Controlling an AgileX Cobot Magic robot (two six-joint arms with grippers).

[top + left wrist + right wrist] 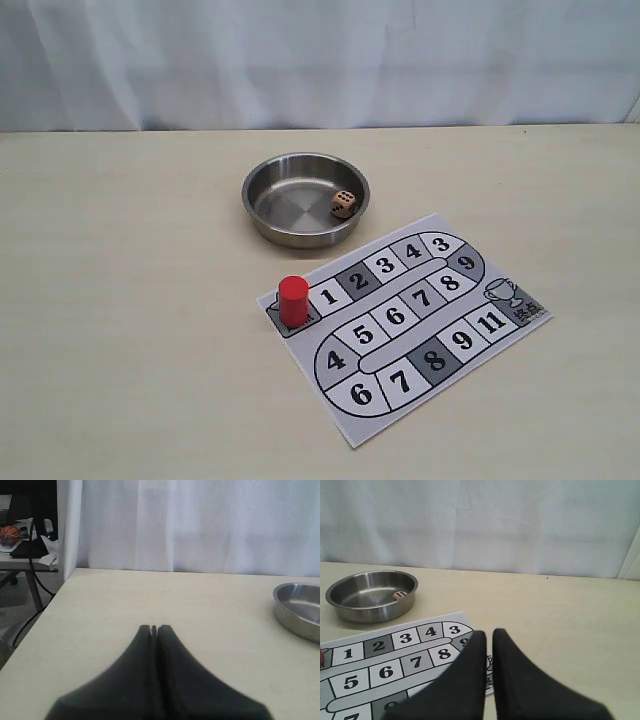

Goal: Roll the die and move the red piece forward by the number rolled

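left gripper (154, 628): fingers pressed together, nothing held
right gripper (489, 631): only a thin slit between the fingers, nothing in it
die (343, 204): inside the steel bowl (262, 222), against its wall on the side nearest the board; pips too small to count
red piece (293, 300): upright on the board's end square beside 1, covering most of that square's print; only a sliver shows at the right wrist view's edge
board (400, 332): flat on the table (120, 300), just beside the steel bowl; partly hidden behind the right gripper in its own view
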